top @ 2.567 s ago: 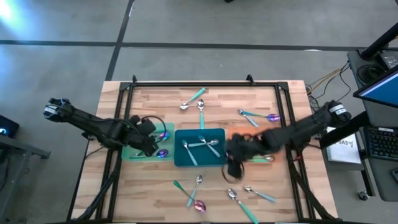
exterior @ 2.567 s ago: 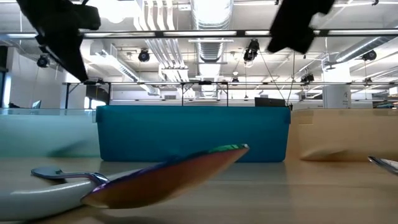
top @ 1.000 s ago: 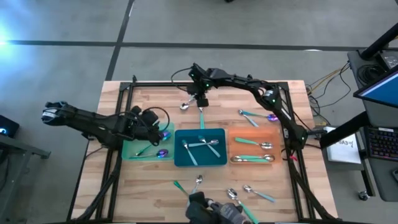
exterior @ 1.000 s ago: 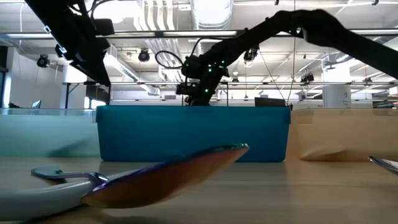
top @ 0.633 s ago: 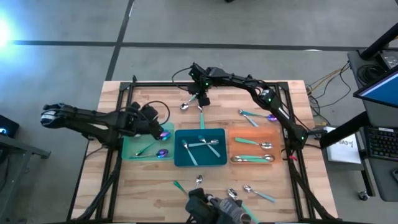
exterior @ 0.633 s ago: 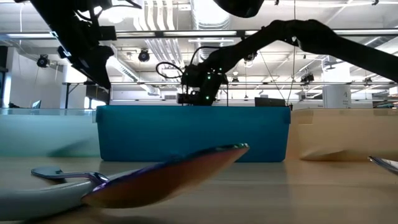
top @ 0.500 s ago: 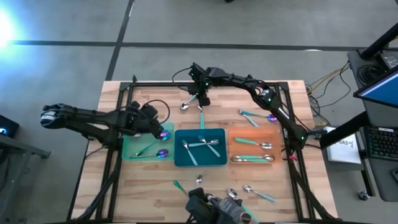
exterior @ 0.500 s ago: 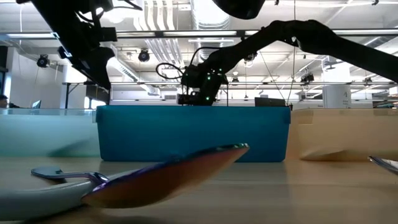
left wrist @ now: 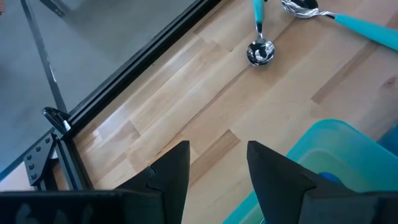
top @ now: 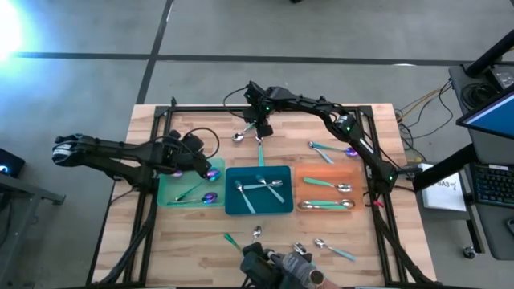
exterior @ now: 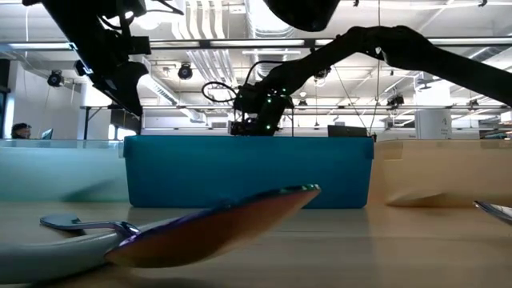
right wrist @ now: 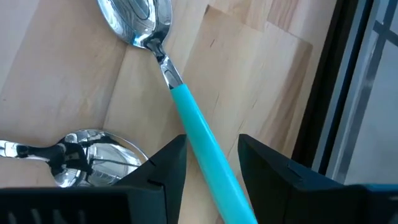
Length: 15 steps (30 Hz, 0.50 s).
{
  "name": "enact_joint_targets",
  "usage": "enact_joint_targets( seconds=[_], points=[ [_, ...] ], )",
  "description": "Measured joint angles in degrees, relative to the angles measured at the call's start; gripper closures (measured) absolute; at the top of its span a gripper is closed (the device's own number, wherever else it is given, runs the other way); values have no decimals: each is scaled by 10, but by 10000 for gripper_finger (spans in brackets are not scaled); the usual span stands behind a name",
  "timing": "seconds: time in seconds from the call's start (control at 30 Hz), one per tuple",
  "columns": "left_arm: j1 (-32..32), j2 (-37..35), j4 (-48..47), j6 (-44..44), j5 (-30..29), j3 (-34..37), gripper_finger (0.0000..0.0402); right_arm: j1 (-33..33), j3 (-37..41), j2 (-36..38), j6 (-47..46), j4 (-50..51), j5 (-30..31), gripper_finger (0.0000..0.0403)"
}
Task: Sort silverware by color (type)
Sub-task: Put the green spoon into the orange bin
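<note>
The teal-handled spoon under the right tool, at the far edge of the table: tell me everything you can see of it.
The teal-handled spoon has a shiny silver bowl and short silver neck joined to a smooth teal handle that looks like plastic. It lies flat on the wooden table near the far edge. Its handle runs between the right tool's open fingers, which do not visibly clamp it. A second spoon's bowl lies close beside it.

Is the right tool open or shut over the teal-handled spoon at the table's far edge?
Open. The right tool has its two dark fingers apart, the teal-handled silver spoon lying between them, not yet pinched.
</note>
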<state>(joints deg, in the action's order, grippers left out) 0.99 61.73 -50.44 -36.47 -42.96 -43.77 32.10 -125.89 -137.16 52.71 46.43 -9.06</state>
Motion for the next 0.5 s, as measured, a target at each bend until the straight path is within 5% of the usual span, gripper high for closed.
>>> enact_joint_targets(
  seconds=[0.5],
  points=[
    [0,0,-3,13,0,0,256,20,37,0,84,-10,-2,273]
  ],
)
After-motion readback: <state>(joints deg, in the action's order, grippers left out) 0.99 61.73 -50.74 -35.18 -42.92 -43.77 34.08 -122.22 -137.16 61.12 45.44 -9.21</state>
